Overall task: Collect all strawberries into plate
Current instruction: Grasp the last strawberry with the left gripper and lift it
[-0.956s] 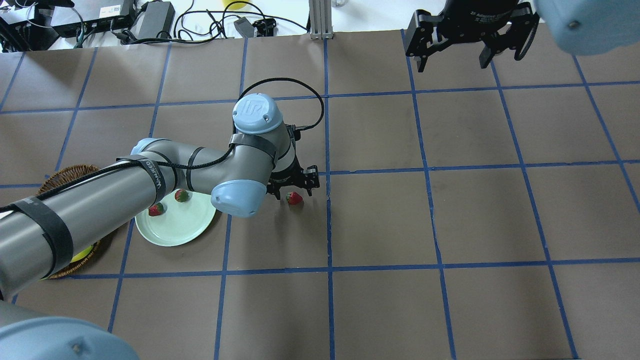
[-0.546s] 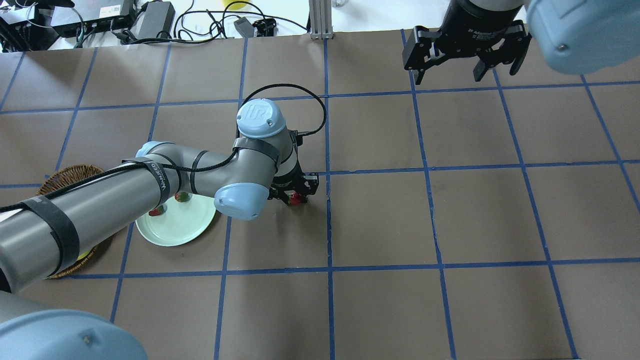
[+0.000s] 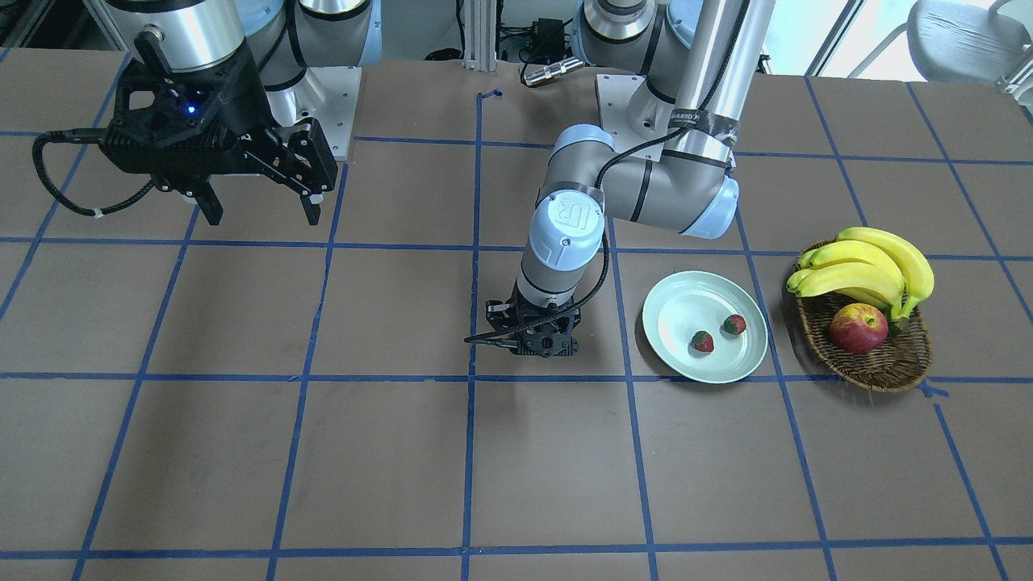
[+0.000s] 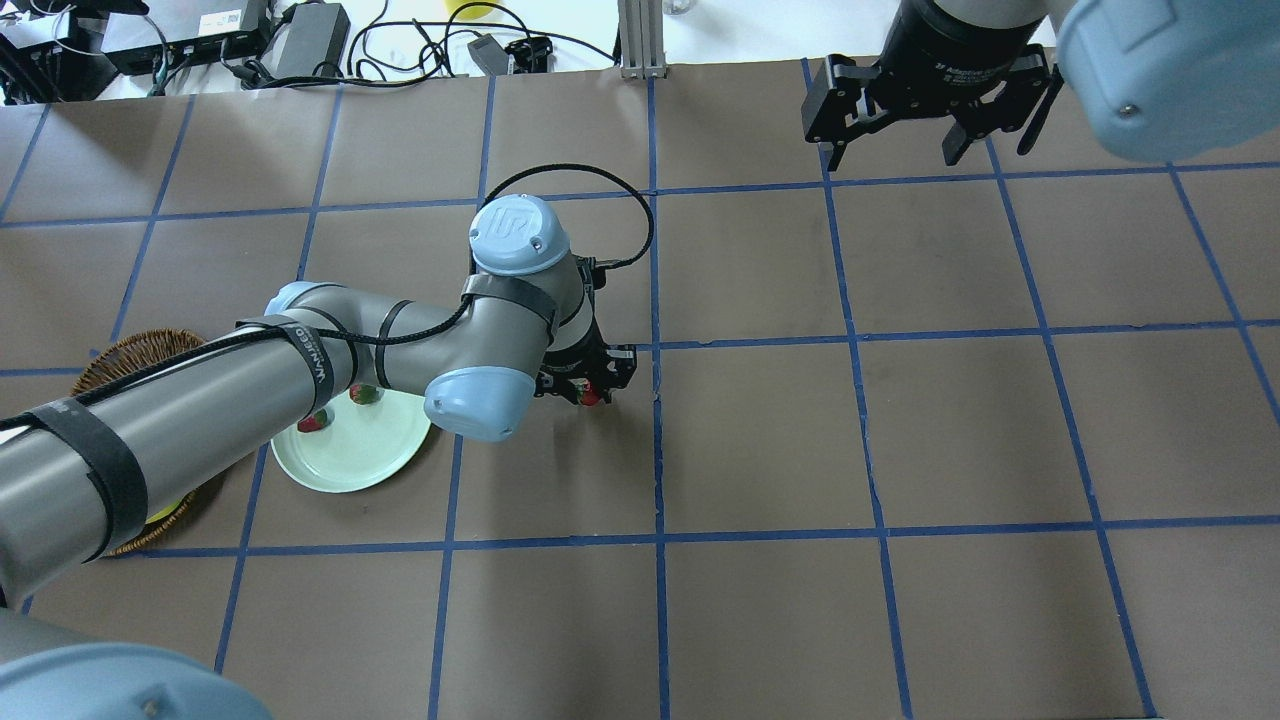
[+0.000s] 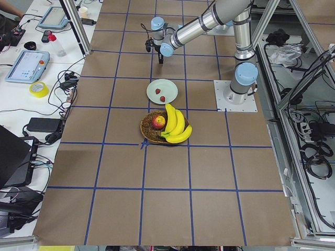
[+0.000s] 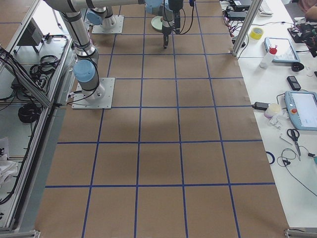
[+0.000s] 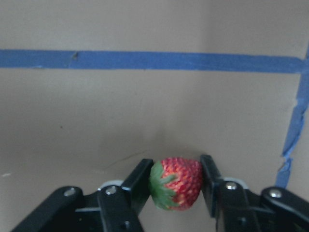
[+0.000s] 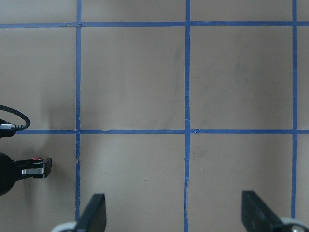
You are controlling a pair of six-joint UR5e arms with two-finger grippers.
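Observation:
My left gripper is shut on a small red strawberry with a green cap, down at the brown table surface; its fingers press on both sides of the fruit. In the overhead view the gripper stands just right of the pale green plate, with the strawberry peeking out under it. Two more strawberries lie in the plate. My right gripper is open and empty, high over the far right of the table.
A wicker basket with bananas and a red-yellow apple stands just beyond the plate, on my left. Blue tape lines grid the brown table. Cables and power bricks lie past the far edge.
My left gripper came down over the lone strawberry and shut on it. My right gripper shifted slightly at the far right and stays open.

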